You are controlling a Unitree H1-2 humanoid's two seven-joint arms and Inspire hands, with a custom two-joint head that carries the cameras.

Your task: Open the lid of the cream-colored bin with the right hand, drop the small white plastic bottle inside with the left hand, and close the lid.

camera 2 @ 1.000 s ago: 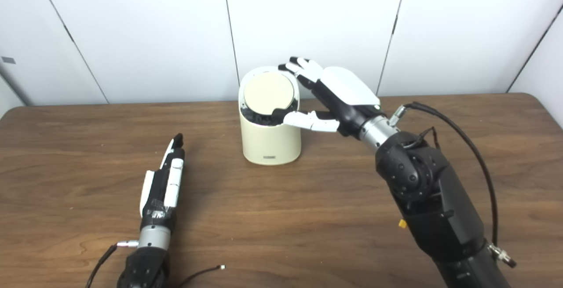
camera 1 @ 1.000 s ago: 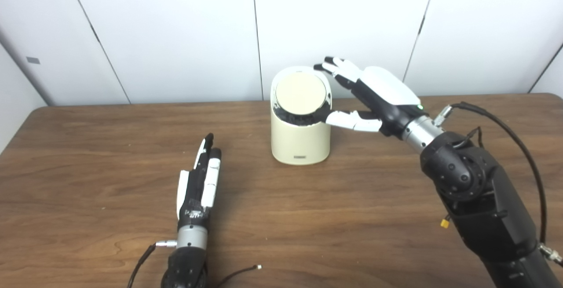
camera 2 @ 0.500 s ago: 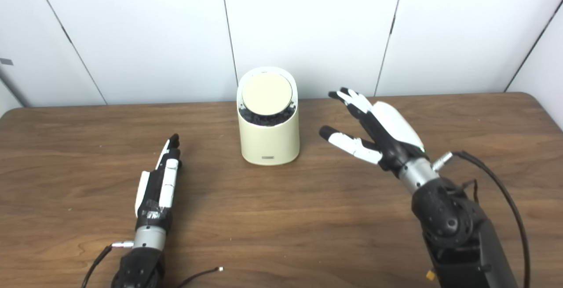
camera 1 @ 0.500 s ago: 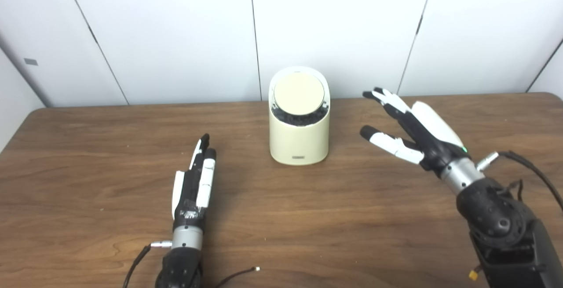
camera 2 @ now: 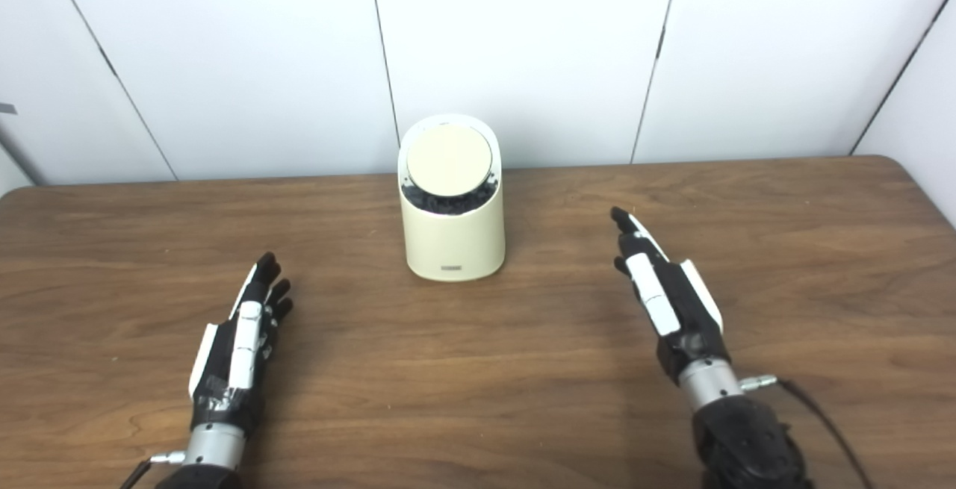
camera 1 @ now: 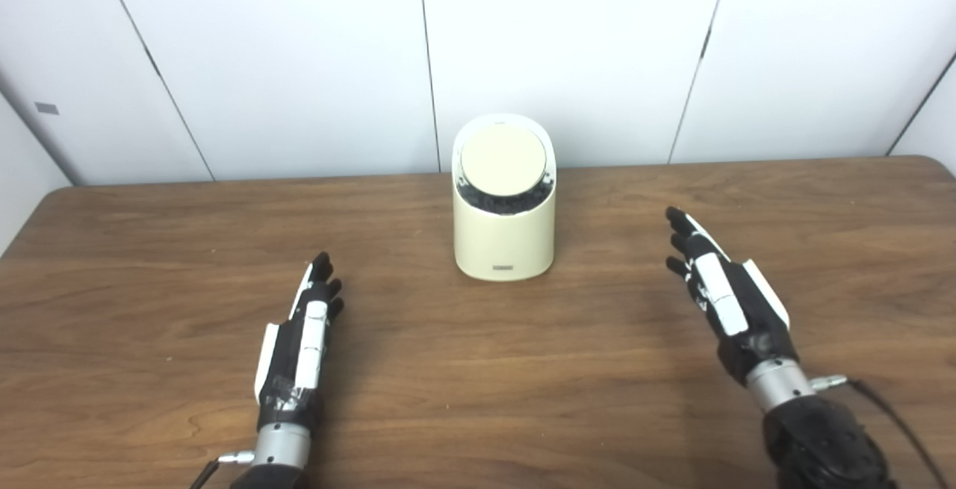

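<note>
The cream-colored bin (camera 1: 504, 231) stands upright at the middle back of the brown table (camera 1: 478, 407). Its round lid (camera 1: 503, 161) lies tilted in the top opening, with a dark gap below its front edge. My left hand (camera 1: 299, 340) rests low over the table to the front left of the bin, fingers straight, holding nothing. My right hand (camera 1: 721, 298) is low over the table to the front right of the bin, fingers straight, holding nothing. No small white bottle shows in either view.
White wall panels (camera 1: 567, 56) stand right behind the table's back edge. A thin cable (camera 2: 814, 418) trails from my right wrist. The table's right corner (camera 2: 907, 175) shows in the right eye view.
My right hand left the bin's lid and drew back down to the front right of the bin. My left hand drew back toward me. The lid stays tilted in the opening.
</note>
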